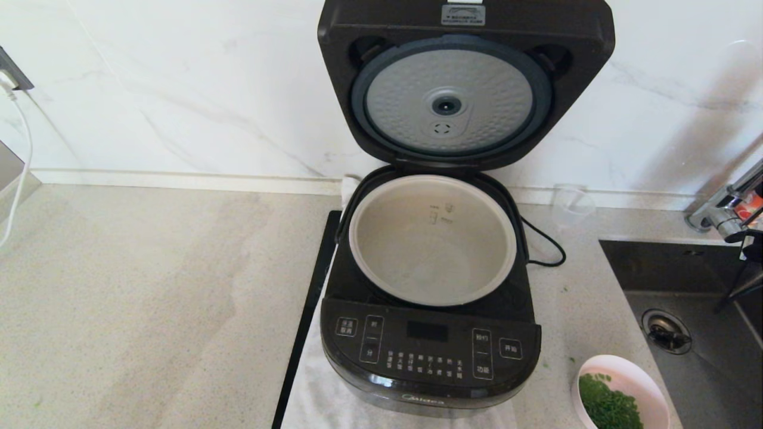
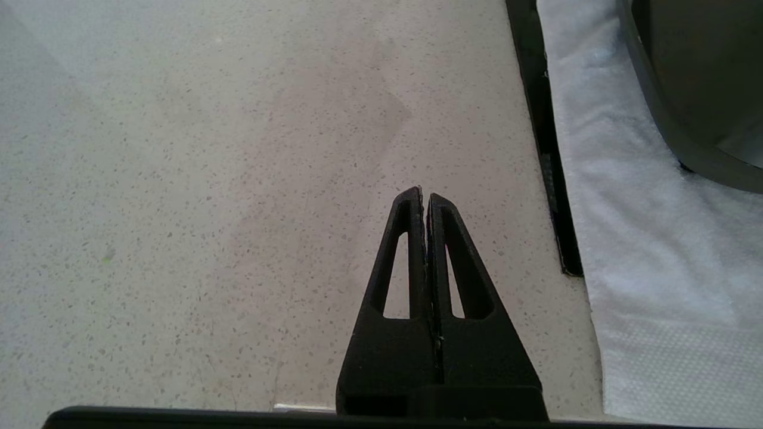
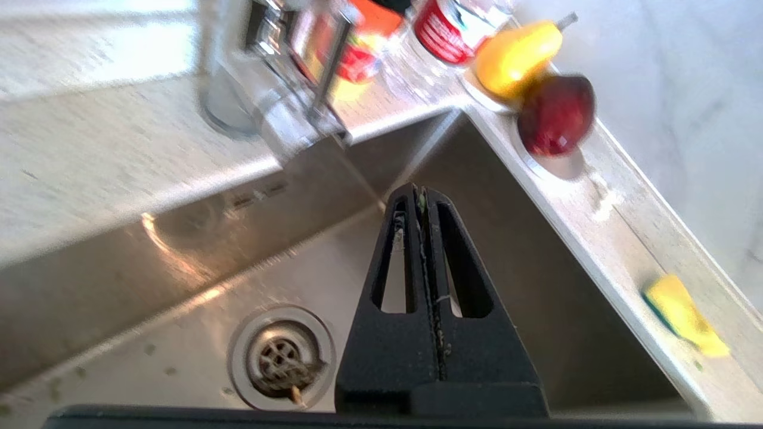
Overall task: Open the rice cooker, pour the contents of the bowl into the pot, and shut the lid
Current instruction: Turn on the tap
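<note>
The black rice cooker (image 1: 429, 351) stands on a white cloth with its lid (image 1: 465, 89) raised upright, dimpled silver disc facing me. The grey-beige pot (image 1: 432, 238) inside looks bare. At the front right, by the sink edge, sits the pale pink bowl (image 1: 653, 381) holding chopped green herb bits (image 1: 608, 405). My left gripper (image 2: 425, 196) is shut and holds nothing, over bare counter left of the cooker (image 2: 703, 89). Over the sink hangs my right gripper (image 3: 420, 192), also shut, with only a few green specks stuck between its tips.
A steel sink (image 1: 715, 369) with a drain (image 3: 280, 357) lies right of the cooker, a faucet (image 1: 724, 208) behind it. A clear cup (image 1: 572, 205) stands by the wall. Fruit (image 3: 554, 113) and a yellow sponge (image 3: 682, 316) sit on the sink's ledge. A black strip (image 1: 310, 310) edges the cloth (image 2: 644, 238).
</note>
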You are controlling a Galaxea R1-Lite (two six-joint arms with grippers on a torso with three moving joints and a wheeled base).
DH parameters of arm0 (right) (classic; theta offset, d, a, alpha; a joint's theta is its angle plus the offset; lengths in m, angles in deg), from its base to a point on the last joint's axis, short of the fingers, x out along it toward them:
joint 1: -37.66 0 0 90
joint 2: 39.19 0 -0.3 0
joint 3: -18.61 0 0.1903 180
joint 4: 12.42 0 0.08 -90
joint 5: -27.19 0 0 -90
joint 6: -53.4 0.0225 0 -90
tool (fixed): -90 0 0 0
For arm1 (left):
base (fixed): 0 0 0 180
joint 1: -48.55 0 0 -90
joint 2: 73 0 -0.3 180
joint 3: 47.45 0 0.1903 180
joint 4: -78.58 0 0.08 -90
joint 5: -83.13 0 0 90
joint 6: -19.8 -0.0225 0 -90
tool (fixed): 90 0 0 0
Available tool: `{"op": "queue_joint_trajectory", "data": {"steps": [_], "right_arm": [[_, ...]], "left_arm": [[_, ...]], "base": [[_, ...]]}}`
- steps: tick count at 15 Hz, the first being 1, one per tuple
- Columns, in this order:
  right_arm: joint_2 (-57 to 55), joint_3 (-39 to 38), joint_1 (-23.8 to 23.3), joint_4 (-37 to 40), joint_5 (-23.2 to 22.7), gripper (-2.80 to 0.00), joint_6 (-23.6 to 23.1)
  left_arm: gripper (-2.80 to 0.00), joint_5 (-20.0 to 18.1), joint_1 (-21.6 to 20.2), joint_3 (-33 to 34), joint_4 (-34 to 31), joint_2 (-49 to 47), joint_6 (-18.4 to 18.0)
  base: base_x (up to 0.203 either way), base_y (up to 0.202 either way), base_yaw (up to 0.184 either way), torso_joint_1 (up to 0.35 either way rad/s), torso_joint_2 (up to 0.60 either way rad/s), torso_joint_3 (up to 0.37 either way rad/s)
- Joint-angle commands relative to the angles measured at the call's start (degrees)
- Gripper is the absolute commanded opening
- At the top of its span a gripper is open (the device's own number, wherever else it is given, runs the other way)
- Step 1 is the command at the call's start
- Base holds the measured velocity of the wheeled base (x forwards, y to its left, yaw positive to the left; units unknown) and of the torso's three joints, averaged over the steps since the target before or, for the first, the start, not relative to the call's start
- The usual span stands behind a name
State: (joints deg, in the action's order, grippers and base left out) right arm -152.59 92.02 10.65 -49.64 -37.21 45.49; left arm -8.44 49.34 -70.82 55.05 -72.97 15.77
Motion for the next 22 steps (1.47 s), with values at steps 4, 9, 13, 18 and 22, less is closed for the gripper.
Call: {"op": "queue_joint_trajectory", "data": {"steps": [4, 9, 13, 18, 22], "right_arm": [[-2.87, 5.69, 1.05, -0.32, 0.29, -2.80, -0.12], [-6.14, 10.04, 1.00, -0.31, 0.49, -2.80, -0.35], [-8.44, 12.52, 1.00, -0.32, 0.53, -2.80, -0.35], [-9.64, 14.10, 1.00, -0.23, 0.87, -2.80, -0.70], [-10.79, 14.28, 0.57, -0.32, 1.29, -2.80, -0.64]], "left_arm": [[-2.80, -0.01, 0.00, 0.09, -0.01, -0.02, -0.02], [-2.80, -0.01, 0.00, 0.09, -0.01, 0.01, -0.02], [-2.80, -0.01, 0.00, 0.09, -0.01, 0.00, -0.02], [-2.80, -0.01, 0.00, 0.09, -0.01, -0.02, -0.02], [-2.80, -0.01, 0.00, 0.09, -0.01, 0.06, -0.02]], "base": [[0.000, 0.000, 0.000, 0.000, 0.00, 0.000], [0.000, 0.000, 0.000, 0.000, 0.00, 0.000], [0.000, 0.000, 0.000, 0.000, 0.00, 0.000], [0.000, 0.000, 0.000, 0.000, 0.00, 0.000], [0.000, 0.000, 0.000, 0.000, 0.00, 0.000]]}}
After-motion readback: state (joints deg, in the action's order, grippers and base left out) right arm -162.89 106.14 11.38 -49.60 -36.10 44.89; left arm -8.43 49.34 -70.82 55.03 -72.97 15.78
